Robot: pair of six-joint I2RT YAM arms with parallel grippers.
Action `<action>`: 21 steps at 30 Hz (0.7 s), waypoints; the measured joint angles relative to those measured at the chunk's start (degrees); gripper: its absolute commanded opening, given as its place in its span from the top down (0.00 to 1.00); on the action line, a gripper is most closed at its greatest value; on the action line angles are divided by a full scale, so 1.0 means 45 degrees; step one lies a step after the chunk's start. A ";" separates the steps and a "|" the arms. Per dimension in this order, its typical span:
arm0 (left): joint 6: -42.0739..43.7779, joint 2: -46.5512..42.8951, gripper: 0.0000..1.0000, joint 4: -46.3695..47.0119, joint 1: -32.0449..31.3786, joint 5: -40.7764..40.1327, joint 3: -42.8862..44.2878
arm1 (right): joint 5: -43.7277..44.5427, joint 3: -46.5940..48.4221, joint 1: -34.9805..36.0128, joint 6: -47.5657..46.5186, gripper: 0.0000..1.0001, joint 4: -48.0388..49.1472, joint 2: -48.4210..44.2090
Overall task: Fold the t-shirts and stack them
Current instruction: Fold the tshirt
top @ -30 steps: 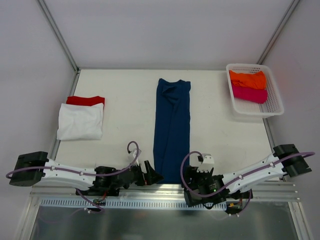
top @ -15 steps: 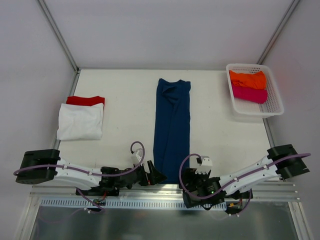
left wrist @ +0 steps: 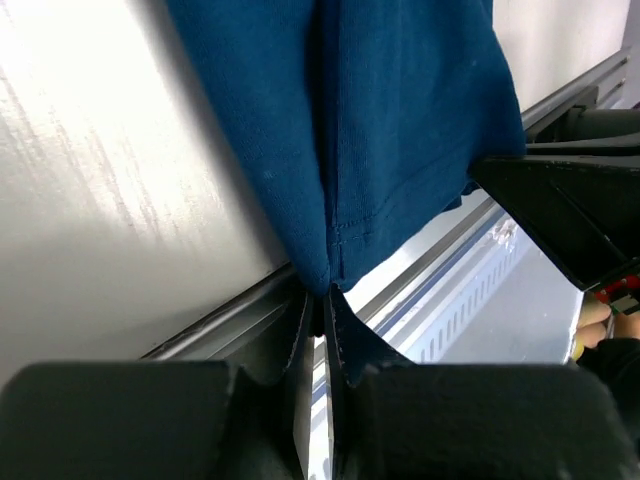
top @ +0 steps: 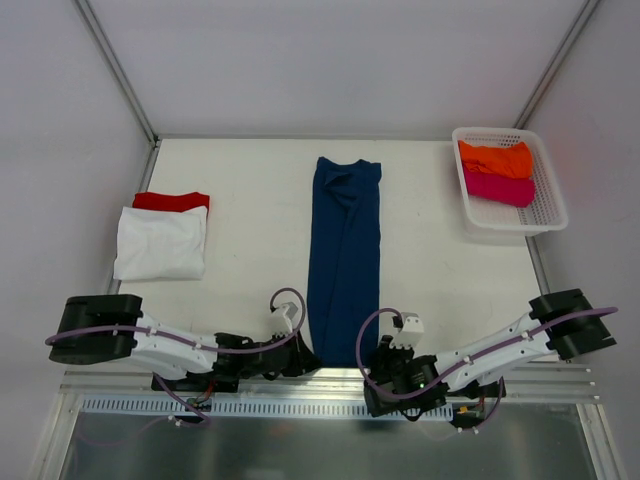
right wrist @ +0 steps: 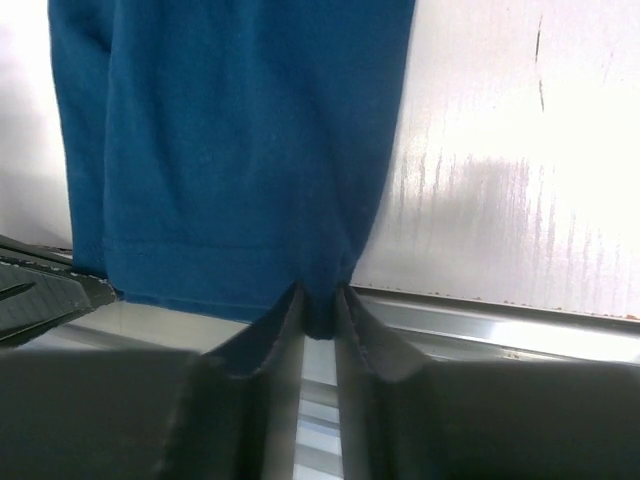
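Where the near hem of the long, narrowly folded navy blue cloth t-shirt [top: 345, 250] reaches the near edge of the white table [top: 250, 180], the left gripper [left wrist: 318, 298] has its two dark fingers pressed almost together on the hem's left corner, pinching the cloth between them. The right gripper [right wrist: 318, 305] pinches the hem's right corner in the same way, with a small fold of cloth bunched between its fingers. Both arms lie low along the near edge, reaching inward from either side. From there the navy strip runs up the middle of the table towards the far edge. Near the left edge a folded white cloth t-shirt [top: 160, 243] lies on a folded red cloth t-shirt [top: 170, 201], whose far part shows behind it. At the far right corner a white plastic mesh basket [top: 549, 205] holds an orange cloth t-shirt [top: 495, 158] and, nearer, a magenta cloth t-shirt [top: 500, 189].
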 measured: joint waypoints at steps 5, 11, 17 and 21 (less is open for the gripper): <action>-0.0034 0.0544 1.00 -0.0389 -0.0044 0.0204 0.0583 | 0.0000 0.0097 0.0000 0.0194 1.00 -0.0233 0.0345; 0.0180 0.1010 1.00 -0.1773 -0.0044 0.0165 0.1700 | 0.0058 0.0733 0.0000 0.0330 1.00 -0.1316 0.0636; 0.1229 -0.0369 1.00 -0.5192 0.0651 -0.0272 0.3177 | 0.1083 0.1894 -0.0194 0.0384 0.99 -0.3473 -0.0729; 0.2365 -0.1982 1.00 -0.6475 0.2443 -0.0389 0.3730 | 0.1739 0.1894 -0.1302 -0.0398 1.00 -0.4328 -0.2788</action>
